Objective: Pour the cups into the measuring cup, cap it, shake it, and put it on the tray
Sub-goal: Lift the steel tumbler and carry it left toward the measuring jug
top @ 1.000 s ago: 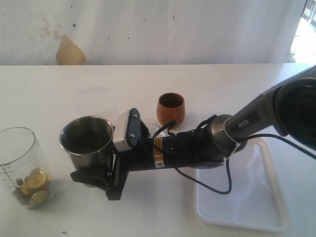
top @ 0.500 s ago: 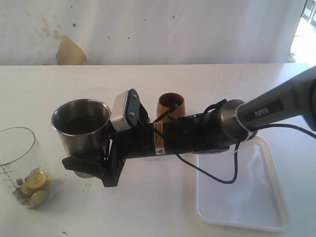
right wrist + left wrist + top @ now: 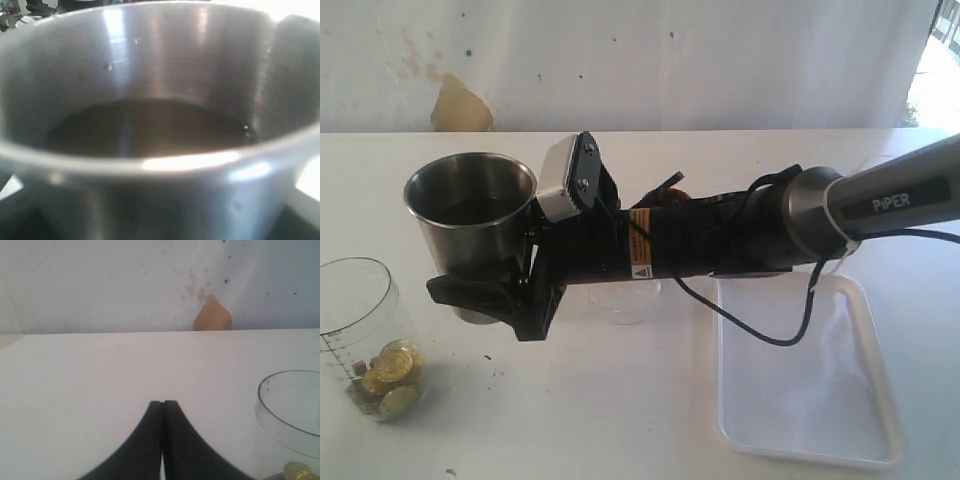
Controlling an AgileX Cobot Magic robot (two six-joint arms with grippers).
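One cup is in hand: my right tool [image 3: 480,287] grips the steel tumbler [image 3: 470,215], upright and apparently raised off the worktop [image 3: 620,400]. My left tool [image 3: 163,440] is closed, empty. The measuring cup [image 3: 365,340] stands at my left, coins inside, well apart from the tray [image 3: 880,445]. Step: lifting the tumbler. Next, position the tumbler over the measuring cup's mouth, then tilt gradually.
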